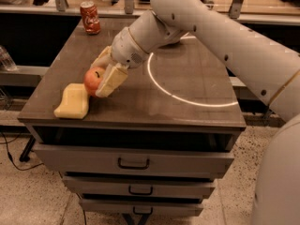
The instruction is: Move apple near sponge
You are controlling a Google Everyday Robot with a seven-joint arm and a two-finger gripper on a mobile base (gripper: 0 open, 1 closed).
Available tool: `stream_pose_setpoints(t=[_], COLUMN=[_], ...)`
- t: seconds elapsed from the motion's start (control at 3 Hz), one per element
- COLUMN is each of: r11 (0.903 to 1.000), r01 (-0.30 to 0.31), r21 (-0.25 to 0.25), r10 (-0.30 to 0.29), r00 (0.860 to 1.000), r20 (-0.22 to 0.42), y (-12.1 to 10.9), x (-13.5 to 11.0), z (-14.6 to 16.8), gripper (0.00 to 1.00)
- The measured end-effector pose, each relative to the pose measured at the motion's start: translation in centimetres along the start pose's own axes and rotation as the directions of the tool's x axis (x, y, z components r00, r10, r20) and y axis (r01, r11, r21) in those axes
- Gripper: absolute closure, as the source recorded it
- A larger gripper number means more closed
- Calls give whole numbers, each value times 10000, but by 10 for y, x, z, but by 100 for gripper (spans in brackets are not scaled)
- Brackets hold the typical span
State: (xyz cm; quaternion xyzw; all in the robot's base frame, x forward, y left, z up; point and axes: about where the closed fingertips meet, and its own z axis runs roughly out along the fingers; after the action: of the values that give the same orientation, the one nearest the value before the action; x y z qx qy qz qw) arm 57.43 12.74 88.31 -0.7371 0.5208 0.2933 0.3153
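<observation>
One gripper (97, 81), left of centre, is opening to release the apple (92, 78) beside the sponge (72, 101).

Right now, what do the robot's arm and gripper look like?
The arm is thick, smooth white tubing with small dark dots and thin tan bands at the joints. The gripper, at the front-left of the table around the apple, has two flat, cream-coloured paddle fingers. No cables visible.
</observation>
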Motion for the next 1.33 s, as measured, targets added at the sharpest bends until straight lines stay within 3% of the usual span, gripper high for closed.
stream_pose_setpoints(t=[0.67,1.0,1.33], r11=[10000,10000,10000], r01=[-28,-41,-43], r21=[-71,-15,-9], r10=[28,41,43], r00=[10000,10000,10000], r20=[42,16,17], y=[8,9,9], x=[8,11,11], z=[12,11,11], gripper=[14,0,0])
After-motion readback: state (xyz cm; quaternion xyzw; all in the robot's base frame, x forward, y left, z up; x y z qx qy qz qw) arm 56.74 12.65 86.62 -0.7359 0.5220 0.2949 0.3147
